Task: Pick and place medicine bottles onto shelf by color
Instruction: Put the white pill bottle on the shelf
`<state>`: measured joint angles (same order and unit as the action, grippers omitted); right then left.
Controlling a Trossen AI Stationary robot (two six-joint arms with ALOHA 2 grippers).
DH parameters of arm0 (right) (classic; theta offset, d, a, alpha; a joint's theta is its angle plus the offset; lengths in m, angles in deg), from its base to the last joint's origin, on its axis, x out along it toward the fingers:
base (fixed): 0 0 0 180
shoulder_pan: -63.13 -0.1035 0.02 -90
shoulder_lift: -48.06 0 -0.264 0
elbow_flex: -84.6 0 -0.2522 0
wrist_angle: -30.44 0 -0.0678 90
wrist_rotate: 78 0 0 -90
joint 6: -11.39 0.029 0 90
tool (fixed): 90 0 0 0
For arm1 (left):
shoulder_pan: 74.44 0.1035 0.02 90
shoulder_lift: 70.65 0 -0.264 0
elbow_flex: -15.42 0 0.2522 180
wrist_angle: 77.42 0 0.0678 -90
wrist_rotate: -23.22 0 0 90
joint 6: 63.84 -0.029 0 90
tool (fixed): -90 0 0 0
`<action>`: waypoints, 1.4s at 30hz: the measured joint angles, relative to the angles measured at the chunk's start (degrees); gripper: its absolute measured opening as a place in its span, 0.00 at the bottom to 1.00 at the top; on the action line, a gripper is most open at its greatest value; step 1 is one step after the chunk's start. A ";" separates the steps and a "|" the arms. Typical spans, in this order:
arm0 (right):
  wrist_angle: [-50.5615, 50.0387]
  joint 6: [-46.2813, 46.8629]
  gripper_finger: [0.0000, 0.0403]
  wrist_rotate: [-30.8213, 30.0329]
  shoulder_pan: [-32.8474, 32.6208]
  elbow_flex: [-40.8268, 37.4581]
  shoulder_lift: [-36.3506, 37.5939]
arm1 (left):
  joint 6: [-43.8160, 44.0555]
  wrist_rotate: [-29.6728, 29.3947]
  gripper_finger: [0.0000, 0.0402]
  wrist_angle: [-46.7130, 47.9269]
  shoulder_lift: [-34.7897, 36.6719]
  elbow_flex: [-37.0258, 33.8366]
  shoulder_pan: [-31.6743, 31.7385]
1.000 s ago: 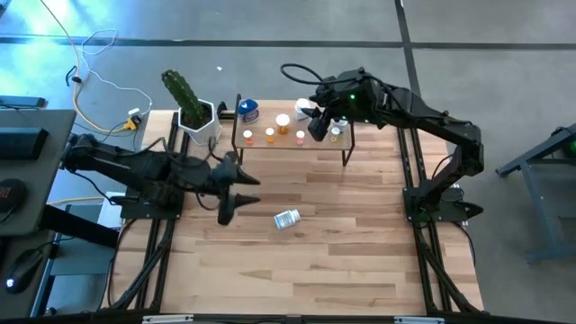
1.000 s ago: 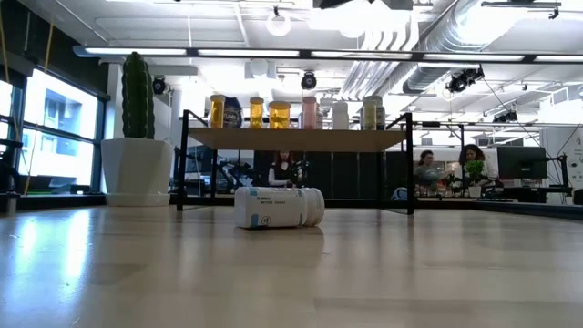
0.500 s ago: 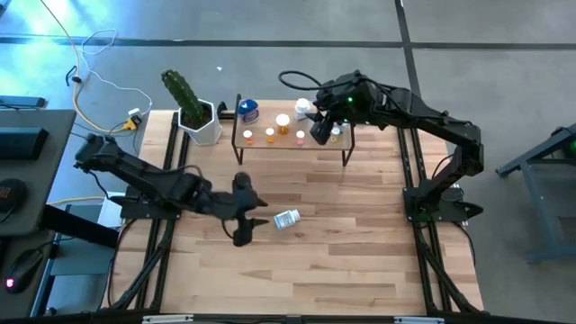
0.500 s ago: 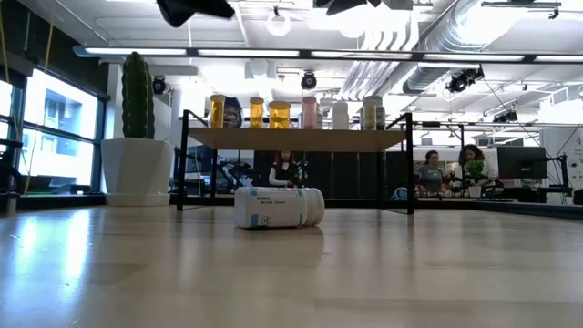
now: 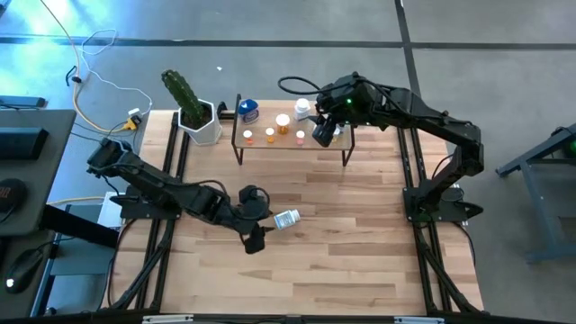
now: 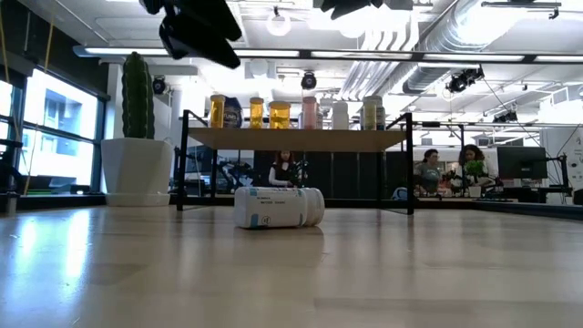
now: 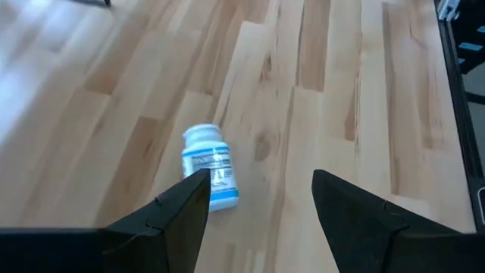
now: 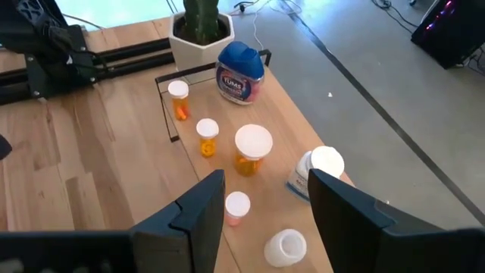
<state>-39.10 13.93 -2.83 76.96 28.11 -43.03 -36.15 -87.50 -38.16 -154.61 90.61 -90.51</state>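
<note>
A white medicine bottle with a blue-and-white label [image 5: 286, 219] [image 6: 279, 207] [image 7: 210, 176] lies on its side on the wooden table, in front of the shelf. My left gripper [image 5: 255, 239] [image 7: 261, 182] hangs open above the table just left of and nearer than this bottle, slanting down, with nothing between its fingers. The shelf [image 5: 315, 147] [image 6: 296, 137] carries a row of standing bottles: a blue one [image 8: 240, 73], orange ones [image 8: 207, 136], a pink one [image 8: 237, 206] and white ones [image 8: 326, 164]. My right gripper [image 5: 322, 133] [image 8: 267, 176] hovers open over the shelf's right part.
A green cactus in a white pot [image 5: 191, 106] [image 6: 137, 118] stands at the shelf's left end. Bare tabletop [image 5: 342, 252] stretches from the lying bottle toward the near and right edges. Beyond the table, people sit in the room [image 6: 428, 169].
My left gripper has come down and gone toward the near edge and a little to the right, closing in on the lying bottle, and has tipped further downward. Its fingers stay open. The bottle has not moved.
</note>
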 joint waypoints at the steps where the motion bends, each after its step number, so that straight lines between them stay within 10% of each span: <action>1: -0.12 0.01 0.45 -0.07 0.00 0.00 0.00 | 0.66 0.36 0.55 -0.15 -0.51 0.00 0.07; 16: -2.28 -0.06 0.45 -0.21 0.02 -0.02 0.00 | 5.11 9.56 0.69 -1.29 -6.23 0.00 5.75; 42: -2.23 0.06 0.45 -0.23 0.02 -0.07 0.00 | -0.90 8.53 0.74 -9.20 -19.14 -0.05 9.79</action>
<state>-41.33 13.98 -3.06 76.98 28.05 -43.03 -37.05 -78.98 -47.35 -173.75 90.57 -80.73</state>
